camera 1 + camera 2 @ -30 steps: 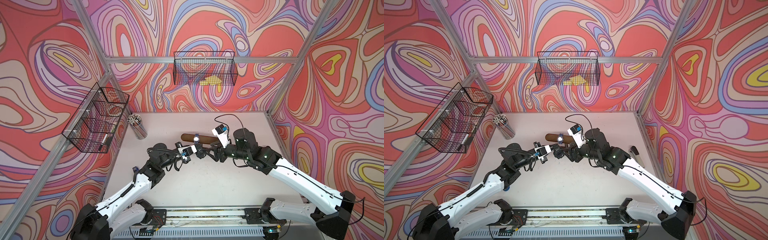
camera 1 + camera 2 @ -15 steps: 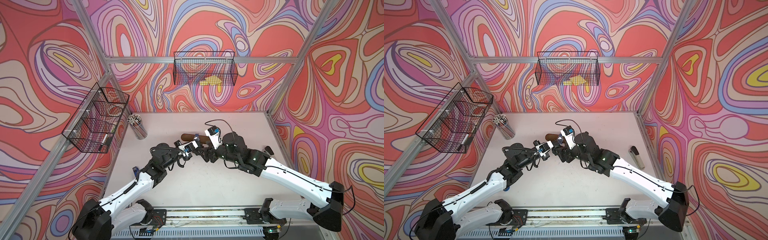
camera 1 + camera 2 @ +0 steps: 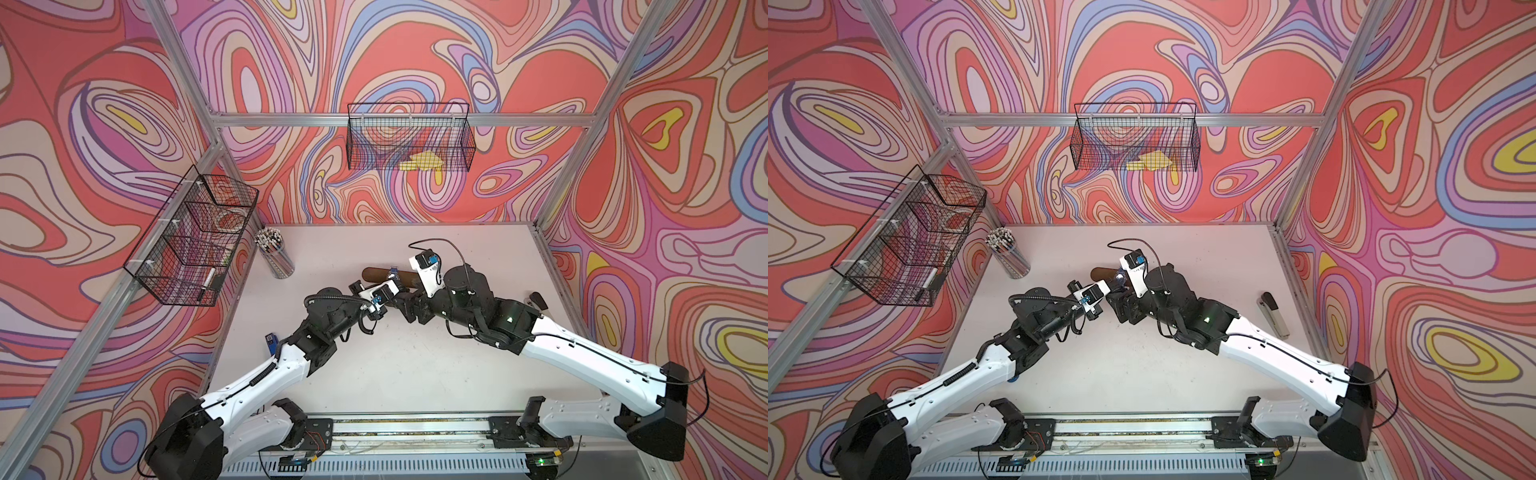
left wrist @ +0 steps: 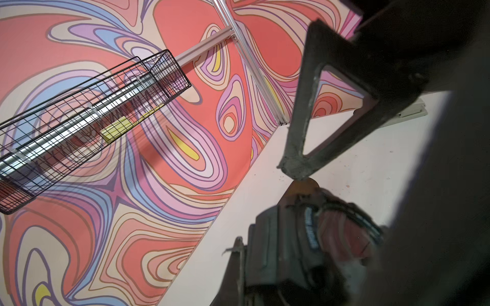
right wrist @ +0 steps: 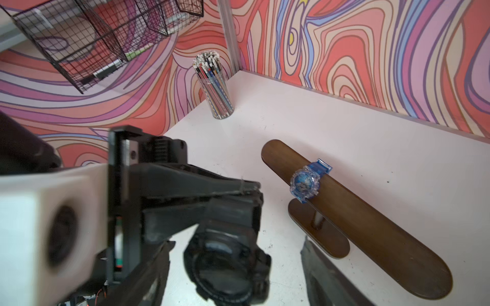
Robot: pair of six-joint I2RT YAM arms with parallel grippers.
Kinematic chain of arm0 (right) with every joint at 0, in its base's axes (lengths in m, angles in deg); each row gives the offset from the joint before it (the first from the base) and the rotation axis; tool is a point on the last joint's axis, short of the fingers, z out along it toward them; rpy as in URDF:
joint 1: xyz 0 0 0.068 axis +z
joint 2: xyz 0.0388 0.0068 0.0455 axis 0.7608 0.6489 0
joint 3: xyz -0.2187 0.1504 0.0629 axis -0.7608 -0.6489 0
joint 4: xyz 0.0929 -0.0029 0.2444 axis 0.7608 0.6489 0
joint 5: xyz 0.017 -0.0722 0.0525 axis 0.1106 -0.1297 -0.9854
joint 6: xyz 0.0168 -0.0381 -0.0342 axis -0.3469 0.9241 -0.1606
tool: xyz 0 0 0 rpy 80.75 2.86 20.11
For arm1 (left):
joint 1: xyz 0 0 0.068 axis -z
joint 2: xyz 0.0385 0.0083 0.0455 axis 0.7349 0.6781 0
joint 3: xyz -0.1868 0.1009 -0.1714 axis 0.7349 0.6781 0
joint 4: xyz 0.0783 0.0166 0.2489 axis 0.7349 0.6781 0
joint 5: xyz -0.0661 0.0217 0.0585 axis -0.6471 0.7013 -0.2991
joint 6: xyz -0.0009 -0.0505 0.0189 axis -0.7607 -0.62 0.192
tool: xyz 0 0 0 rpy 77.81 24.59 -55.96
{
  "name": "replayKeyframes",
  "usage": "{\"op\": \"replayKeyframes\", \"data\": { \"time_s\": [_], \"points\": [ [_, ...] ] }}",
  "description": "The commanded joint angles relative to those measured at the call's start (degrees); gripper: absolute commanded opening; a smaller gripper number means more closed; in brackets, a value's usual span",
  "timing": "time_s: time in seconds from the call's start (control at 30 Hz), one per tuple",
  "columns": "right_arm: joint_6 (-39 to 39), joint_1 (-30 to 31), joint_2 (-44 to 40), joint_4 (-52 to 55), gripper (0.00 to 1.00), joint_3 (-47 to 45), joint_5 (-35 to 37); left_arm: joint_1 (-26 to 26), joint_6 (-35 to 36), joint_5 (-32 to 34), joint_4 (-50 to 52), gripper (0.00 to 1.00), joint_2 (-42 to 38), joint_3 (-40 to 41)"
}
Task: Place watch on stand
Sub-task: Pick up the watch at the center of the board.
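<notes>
Currently: black watch [image 5: 225, 267], pinched in my left gripper [image 5: 248, 193], stand [image 3: 374, 274] at its twelve o'clock. Right gripper [image 5: 236, 273] gapes around it. Handover step, I judge; next, right must close squarely before left lets go.

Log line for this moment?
left hand: shut on black watch | right hand: open near it | blue watch: on stand

We see a pale surface [image 3: 415, 374]. The stand [image 5: 358, 212] rests on it just beyond the right fingers [image 5: 331, 273]. A pencil cup [image 3: 274, 259] stands farther past them in a back corner. A stapler [image 3: 1275, 313] lies well apart from them, by the right edge.
</notes>
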Motion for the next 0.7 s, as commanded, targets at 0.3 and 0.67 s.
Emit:
{"op": "replayKeyframes", "data": {
  "time_s": [0.3,0.67],
  "points": [
    [-0.7,1.4,0.3,-0.3,0.80,-0.1,1.4,0.4,-1.9,1.2,-2.3,0.00,-0.2,-2.3],
    [1.5,1.4,2.3,1.6,0.69,-0.2,2.1,0.4,-4.1,-1.3,1.1,0.00,-1.2,-4.2]
  ]
}}
